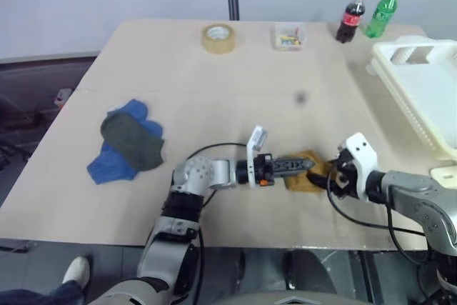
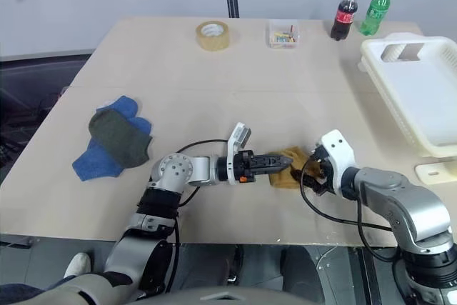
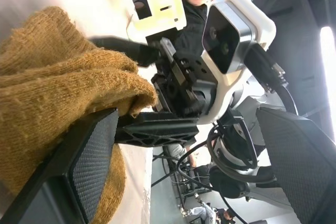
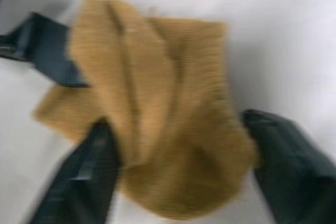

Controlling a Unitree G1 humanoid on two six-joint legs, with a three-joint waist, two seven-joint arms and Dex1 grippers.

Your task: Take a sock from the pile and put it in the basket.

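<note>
A mustard-yellow sock (image 1: 305, 180) lies bunched on the table near the front edge, apart from the pile (image 1: 128, 142) of blue and dark grey socks at the left. My left gripper (image 1: 304, 164) points right, level and open, with one finger (image 3: 89, 156) against the sock. My right gripper (image 4: 176, 124) comes at the sock from the right, its fingers (image 4: 94, 177) spread on either side of the cloth, open around it. The white slatted basket (image 1: 428, 105) stands at the table's right edge.
At the back of the table stand a tape roll (image 1: 218, 38), a small clear box (image 1: 289, 36), a cola bottle (image 1: 350, 16) and a green bottle (image 1: 383, 12). A person (image 3: 202, 3) shows beyond the table in the left wrist view.
</note>
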